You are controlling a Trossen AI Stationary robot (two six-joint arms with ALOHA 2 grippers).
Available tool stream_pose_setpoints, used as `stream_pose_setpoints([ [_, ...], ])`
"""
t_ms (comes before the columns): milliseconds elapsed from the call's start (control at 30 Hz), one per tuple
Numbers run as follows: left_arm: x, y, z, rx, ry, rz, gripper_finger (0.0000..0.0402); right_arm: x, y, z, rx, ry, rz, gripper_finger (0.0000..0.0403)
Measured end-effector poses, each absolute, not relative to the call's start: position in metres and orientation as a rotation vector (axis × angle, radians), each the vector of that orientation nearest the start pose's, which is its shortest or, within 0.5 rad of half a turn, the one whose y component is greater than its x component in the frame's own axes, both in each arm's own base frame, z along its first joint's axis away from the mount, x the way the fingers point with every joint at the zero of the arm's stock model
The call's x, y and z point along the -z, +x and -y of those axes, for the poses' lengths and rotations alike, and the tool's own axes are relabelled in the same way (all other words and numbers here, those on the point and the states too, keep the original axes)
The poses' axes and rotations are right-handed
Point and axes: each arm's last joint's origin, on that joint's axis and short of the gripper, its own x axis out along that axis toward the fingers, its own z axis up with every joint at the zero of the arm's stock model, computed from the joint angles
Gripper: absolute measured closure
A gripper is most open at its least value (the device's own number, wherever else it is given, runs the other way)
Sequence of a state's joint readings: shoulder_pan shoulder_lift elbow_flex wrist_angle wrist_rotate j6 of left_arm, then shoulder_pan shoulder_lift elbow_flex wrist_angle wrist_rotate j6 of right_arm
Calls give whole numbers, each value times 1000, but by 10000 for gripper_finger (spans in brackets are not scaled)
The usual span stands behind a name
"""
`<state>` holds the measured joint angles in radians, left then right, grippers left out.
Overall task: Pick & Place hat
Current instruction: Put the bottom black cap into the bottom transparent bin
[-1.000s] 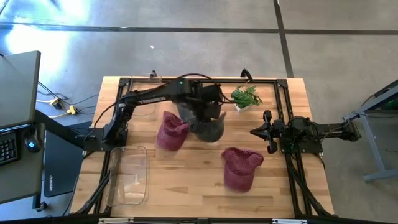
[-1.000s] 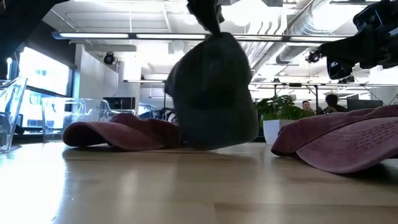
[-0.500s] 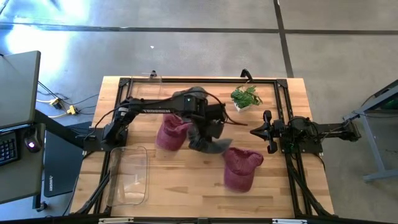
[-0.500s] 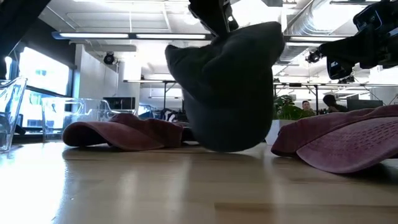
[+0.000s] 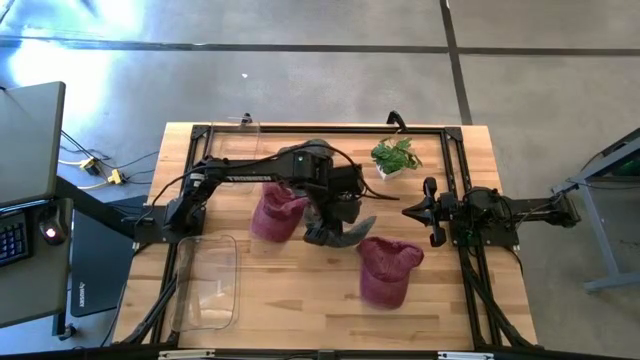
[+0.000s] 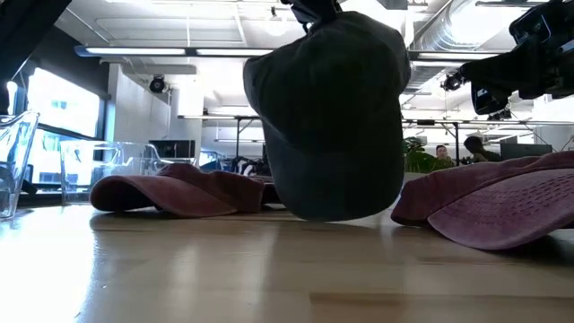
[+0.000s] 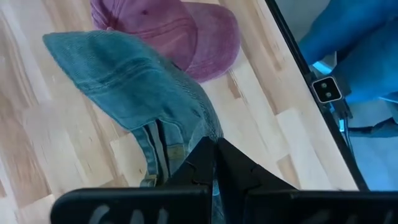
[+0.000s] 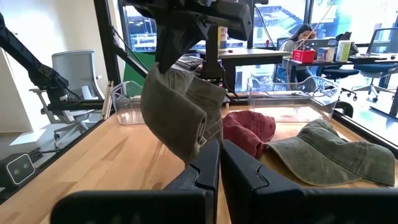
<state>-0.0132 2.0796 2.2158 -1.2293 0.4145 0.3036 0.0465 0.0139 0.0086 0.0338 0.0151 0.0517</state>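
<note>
While left pincer (image 5: 335,213) is clamping grey-blue hat (image 5: 335,230) just above counter (image 5: 300,300) beside red hat (image 5: 388,268), placing remains; right pincer (image 5: 428,212) idling, closed.

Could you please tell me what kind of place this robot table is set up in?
Probably an open-plan office or lab: exposed ceiling ducts, desks with an office chair, and a person seated at a workstation.
</note>
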Motion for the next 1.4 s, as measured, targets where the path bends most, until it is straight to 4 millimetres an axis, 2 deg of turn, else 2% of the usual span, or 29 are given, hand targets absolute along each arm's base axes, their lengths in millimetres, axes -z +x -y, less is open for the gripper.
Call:
stream_pose_setpoints([
  [567, -344, 428, 17, 467, -4, -1021, 401, -169, 98, -4, -32, 51, 28, 391],
  [700, -360, 422, 15, 398, 22, -1016, 401, -170, 98, -4, -32, 67, 41, 391],
  [867, -400, 402, 8, 353, 42, -917, 401, -171, 98, -4, -32, 72, 48, 391],
  [933, -410, 387, 4, 332, 24, -934, 401, -171, 98, -4, -32, 72, 51, 391],
  [1033, -426, 376, -3, 304, -5, -882, 401, -172, 98, -4, -33, 73, 62, 391],
  [1100, -435, 356, -6, 308, -32, -916, 401, -172, 98, -4, -33, 73, 67, 391],
  [1200, -449, 340, -3, 338, -58, -887, 401, -173, 98, -4, -33, 73, 68, 391],
  [1267, -452, 319, 3, 344, -90, -986, 401, -173, 98, -4, -31, 73, 68, 391],
  [1400, -461, 301, 18, 326, -102, -1006, 401, -173, 98, -3, -7, 73, 71, 391],
])
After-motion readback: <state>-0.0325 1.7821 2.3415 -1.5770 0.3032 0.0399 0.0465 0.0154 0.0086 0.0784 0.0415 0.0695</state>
